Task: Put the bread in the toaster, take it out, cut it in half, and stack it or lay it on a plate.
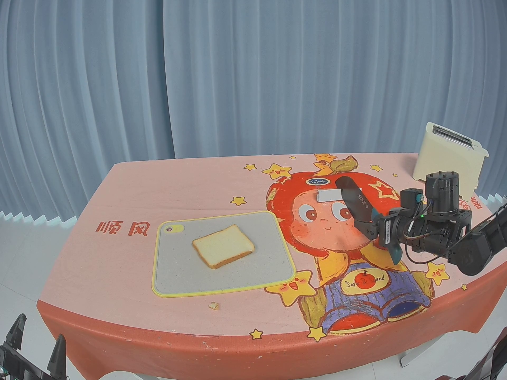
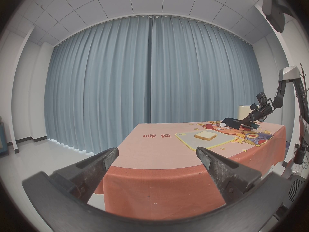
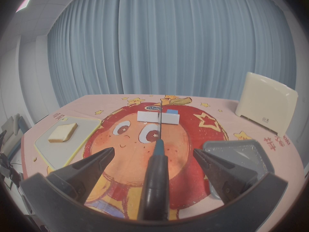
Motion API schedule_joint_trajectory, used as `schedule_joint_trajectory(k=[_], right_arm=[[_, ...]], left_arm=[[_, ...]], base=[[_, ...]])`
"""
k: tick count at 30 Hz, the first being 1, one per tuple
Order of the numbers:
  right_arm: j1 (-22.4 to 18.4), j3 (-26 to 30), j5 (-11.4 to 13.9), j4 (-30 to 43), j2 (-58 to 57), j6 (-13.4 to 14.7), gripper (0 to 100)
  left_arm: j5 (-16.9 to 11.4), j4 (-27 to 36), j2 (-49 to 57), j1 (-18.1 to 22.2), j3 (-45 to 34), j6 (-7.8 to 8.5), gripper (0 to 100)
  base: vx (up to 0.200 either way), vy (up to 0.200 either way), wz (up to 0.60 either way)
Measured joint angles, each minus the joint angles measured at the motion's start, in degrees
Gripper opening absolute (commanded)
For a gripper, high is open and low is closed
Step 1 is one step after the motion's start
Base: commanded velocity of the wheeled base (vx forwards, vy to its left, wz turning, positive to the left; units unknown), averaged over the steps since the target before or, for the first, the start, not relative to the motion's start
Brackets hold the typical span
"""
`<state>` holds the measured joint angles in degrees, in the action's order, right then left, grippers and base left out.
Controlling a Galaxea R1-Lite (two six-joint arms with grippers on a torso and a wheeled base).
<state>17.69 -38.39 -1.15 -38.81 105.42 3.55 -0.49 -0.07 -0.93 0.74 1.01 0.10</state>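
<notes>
The right wrist view showed a grey plate (image 3: 238, 155) near the toaster (image 3: 265, 102), which the arm hid from above. The right gripper (image 3: 153, 150) gaped around the knife (image 3: 156, 184) handle; bread (image 1: 223, 246) lay on the board (image 1: 174, 270).

Open room over bread (image 1: 223, 246); knife (image 1: 355, 201) between cutting board (image 1: 174, 270) and toaster (image 1: 449, 164)

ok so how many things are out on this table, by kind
bread slice: 1
cutting board: 1
knife: 1
toaster: 1
grey tray: 1
white block: 1
crumb: 1
total: 7
</notes>
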Motion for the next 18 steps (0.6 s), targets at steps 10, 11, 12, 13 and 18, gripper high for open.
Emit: schedule_joint_trajectory(k=[10, 11, 12, 13, 18], right_arm=[[-0.16, 1.02, -0.09, -0.22, 1.24, 0.88, 100], [-0.16, 1.05, -0.09, -0.21, 1.29, 0.9, 100], [-0.13, 1.05, -0.09, -0.22, 1.33, 0.91, 100], [-0.16, 1.1, -0.09, -0.21, 1.38, 0.91, 0], [-0.11, 1.57, -0.09, -0.22, 1.41, 0.91, 0]], left_arm=[[0.0, 0.0, 0.0, 0.02, 0.0, 0.0, 100], [-0.02, 0.0, 0.0, 0.02, 0.0, 0.0, 100], [-0.02, 0.0, 0.0, 0.02, 0.0, 0.0, 100], [-0.02, 0.0, 0.0, 0.02, 0.0, 0.0, 100], [0.02, 0.0, 0.0, 0.02, 0.0, 0.0, 100]], base=[[0.0, 0.0, 0.0], [0.0, 0.0, 0.0], [0.0, 0.0, 0.0], [0.0, 0.0, 0.0], [0.0, 0.0, 0.0]])
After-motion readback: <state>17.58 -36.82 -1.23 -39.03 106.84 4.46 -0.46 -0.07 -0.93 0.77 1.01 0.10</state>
